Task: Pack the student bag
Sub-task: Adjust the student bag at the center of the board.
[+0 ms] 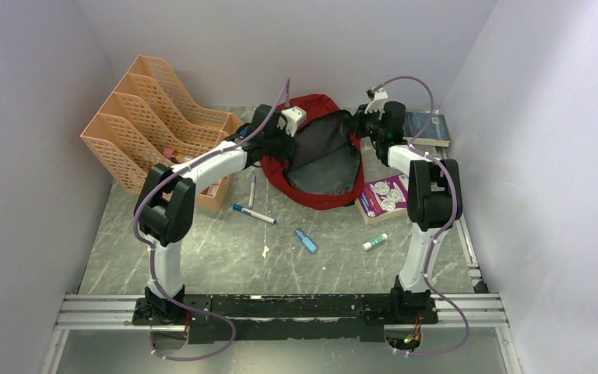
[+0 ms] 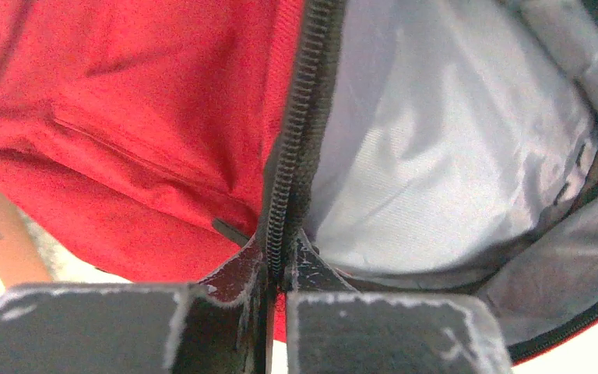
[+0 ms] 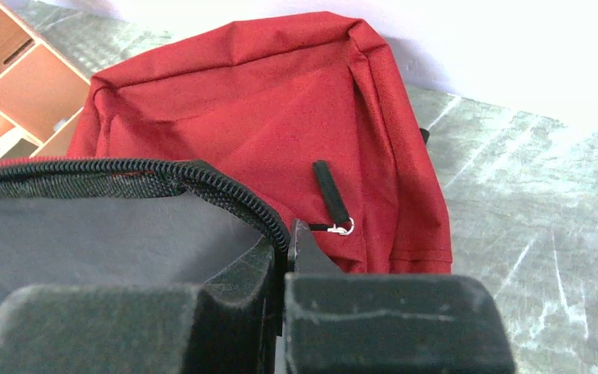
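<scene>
The student bag (image 1: 323,191) is a dark-red backpack lying at the back middle of the table, its main zipper open and the grey lining (image 1: 323,156) showing. My left gripper (image 1: 279,144) is shut on the bag's left zipper edge (image 2: 288,195); red fabric (image 2: 124,117) lies to its left and grey lining (image 2: 436,140) to its right. My right gripper (image 1: 360,125) is shut on the bag's right zipper edge (image 3: 265,214). A black zipper pull (image 3: 331,195) hangs on the red side (image 3: 280,93) just beyond the right fingertips.
An orange file organiser (image 1: 156,125) stands at the back left. A blue book (image 1: 427,128) and a purple booklet (image 1: 385,196) lie to the right of the bag. Two pens (image 1: 254,214), a blue marker (image 1: 306,241) and a green-capped tube (image 1: 374,242) lie in front.
</scene>
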You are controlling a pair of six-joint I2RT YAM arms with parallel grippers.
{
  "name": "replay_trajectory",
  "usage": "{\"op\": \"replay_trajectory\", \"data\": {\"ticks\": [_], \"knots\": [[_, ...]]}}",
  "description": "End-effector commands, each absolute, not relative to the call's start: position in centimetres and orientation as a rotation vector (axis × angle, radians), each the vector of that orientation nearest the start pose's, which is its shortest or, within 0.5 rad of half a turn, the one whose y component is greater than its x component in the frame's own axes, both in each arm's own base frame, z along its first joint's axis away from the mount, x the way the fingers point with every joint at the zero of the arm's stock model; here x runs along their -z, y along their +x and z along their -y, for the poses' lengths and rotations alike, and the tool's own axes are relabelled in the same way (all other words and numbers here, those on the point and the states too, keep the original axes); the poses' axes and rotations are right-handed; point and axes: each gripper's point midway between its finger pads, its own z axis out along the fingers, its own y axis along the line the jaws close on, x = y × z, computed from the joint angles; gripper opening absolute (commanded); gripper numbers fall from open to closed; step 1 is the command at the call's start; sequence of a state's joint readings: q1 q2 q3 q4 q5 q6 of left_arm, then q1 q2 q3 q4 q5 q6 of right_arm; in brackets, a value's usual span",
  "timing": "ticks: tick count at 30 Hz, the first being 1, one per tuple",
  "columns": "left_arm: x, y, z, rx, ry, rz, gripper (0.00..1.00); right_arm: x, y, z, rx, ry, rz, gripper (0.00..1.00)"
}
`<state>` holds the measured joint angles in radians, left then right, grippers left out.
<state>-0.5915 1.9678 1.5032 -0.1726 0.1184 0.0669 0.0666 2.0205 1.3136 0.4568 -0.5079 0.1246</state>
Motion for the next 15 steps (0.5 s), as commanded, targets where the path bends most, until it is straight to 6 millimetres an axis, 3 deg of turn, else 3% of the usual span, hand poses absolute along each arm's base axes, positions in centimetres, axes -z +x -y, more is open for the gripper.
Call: {"op": "replay_trajectory", "data": {"ticks": [1, 9, 15], "knots": [[-16.9, 47.5, 30.8, 0.490, 0.707, -1.980, 0.05, -13.9, 57.2, -11.6, -0.551, -0.298, -1.813, 0.00], [-16.2, 50.9, 27.7, 0.522, 0.650, -2.010, 0.05, -12.5, 59.8, -10.0, -0.445, -0.259, -1.860, 0.00], [-14.5, 52.5, 27.5, 0.533, 0.681, -2.041, 0.05, -11.5, 61.6, -10.2, -0.456, -0.261, -1.872, 0.00]]}}
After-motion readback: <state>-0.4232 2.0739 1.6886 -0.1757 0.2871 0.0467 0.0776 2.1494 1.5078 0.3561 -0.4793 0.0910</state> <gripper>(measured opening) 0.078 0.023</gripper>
